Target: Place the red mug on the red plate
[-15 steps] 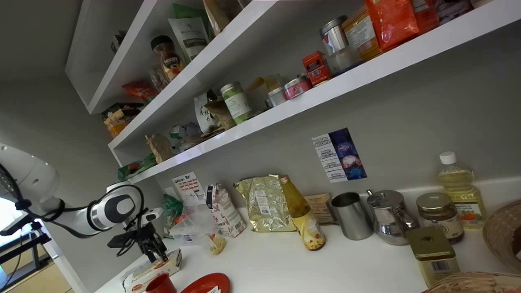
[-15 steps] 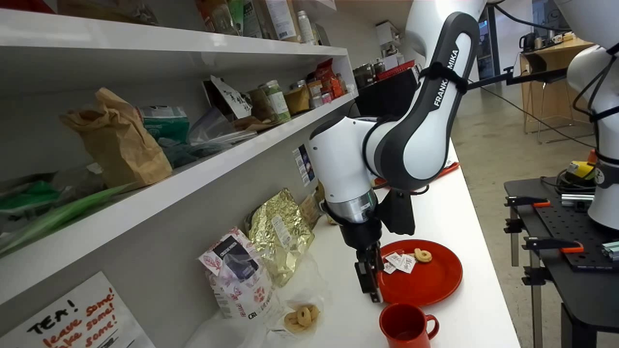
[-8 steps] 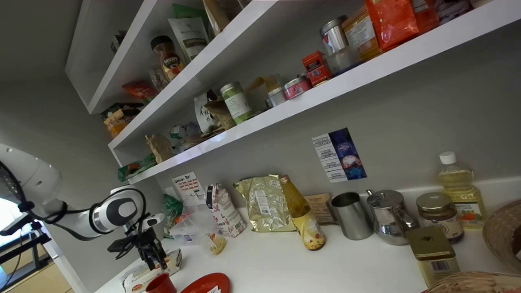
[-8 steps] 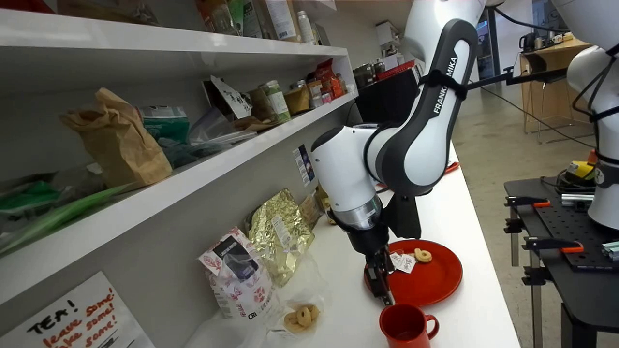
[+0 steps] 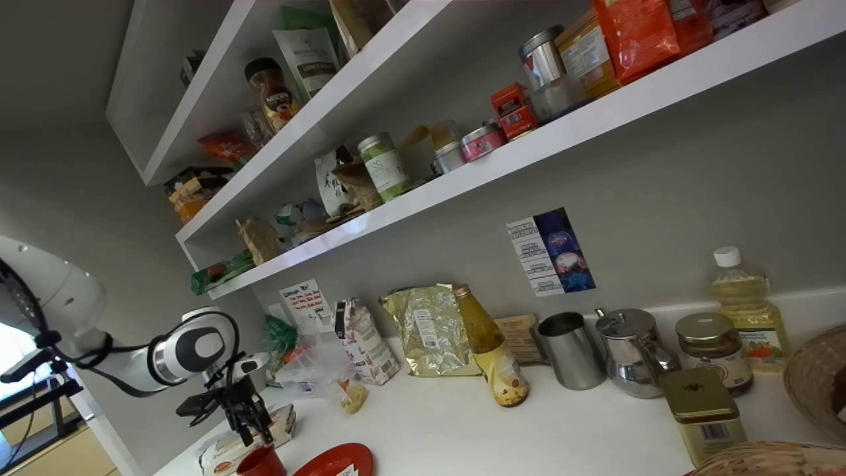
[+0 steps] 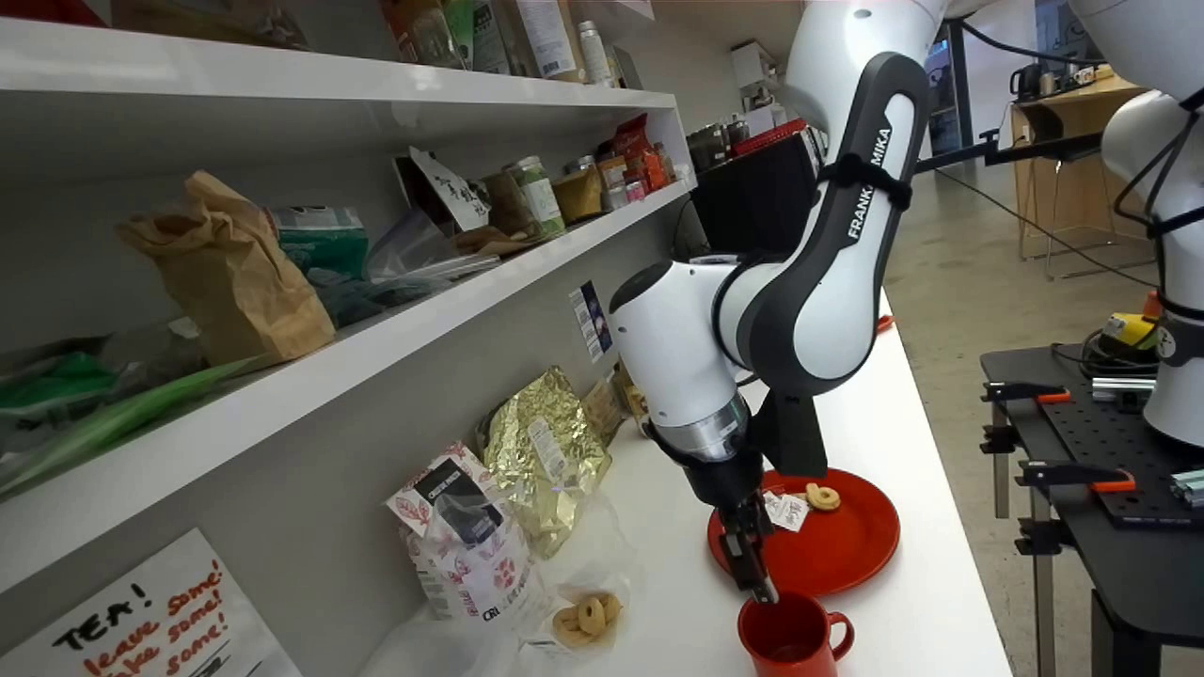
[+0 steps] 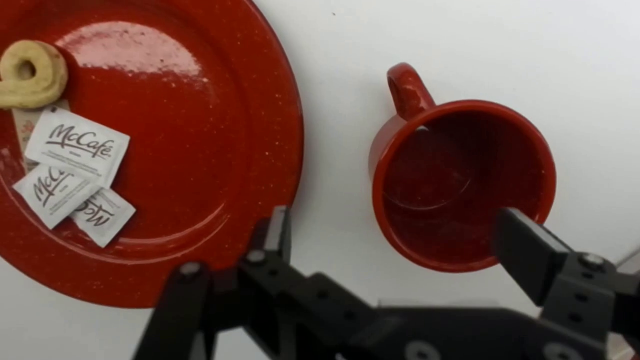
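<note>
Red mug point(image 7: 465, 185) not yet gripped

It stands upright on the white counter point(image 7: 340, 45), handle point(image 7: 410, 92) toward 11 o'clock in the wrist view. The gripper point(image 7: 393, 225), spread wide, holds nothing; the approach looks nearly done, while grasp, lift and placing remain. At the mug's 9 o'clock, apart, lies the red plate point(image 7: 185, 135), bearing McCafé sachets point(image 7: 77, 142) and a ring-shaped biscuit point(image 7: 47, 75).

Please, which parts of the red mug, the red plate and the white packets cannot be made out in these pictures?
- Red mug: base cut off by the bottom edge in both exterior views; part of its rim hidden by the gripper in the wrist view.
- Red plate: cut off by the left and top edges, wrist view.
- White packets: fine print too small to read, wrist view.
</note>
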Controlling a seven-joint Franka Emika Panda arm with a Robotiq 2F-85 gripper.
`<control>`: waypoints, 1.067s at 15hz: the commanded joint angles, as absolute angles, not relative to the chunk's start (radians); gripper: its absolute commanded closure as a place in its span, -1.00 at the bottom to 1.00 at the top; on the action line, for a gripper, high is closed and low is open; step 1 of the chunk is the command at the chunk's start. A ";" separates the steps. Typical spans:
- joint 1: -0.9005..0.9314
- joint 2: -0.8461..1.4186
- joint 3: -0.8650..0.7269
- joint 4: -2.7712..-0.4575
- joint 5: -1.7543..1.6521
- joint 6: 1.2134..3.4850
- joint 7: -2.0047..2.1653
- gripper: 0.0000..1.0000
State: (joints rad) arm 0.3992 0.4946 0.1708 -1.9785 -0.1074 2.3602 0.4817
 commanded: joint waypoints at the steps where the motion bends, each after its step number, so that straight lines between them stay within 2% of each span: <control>1: 0.430 0.538 0.137 -1.957 -0.130 2.356 0.488 -1.00; 6: 0.437 0.566 0.127 -1.950 -0.122 2.349 0.483 -1.00; 7: 0.443 0.568 0.120 -1.954 -0.134 2.361 0.486 -0.50; 9: 0.445 0.569 0.118 -1.956 -0.132 2.363 0.483 -0.34; 16: 0.438 0.566 0.119 -1.965 -0.118 2.359 0.482 0.74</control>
State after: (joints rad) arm 0.4263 0.5571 0.1337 -1.9769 -0.1110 2.3629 0.4817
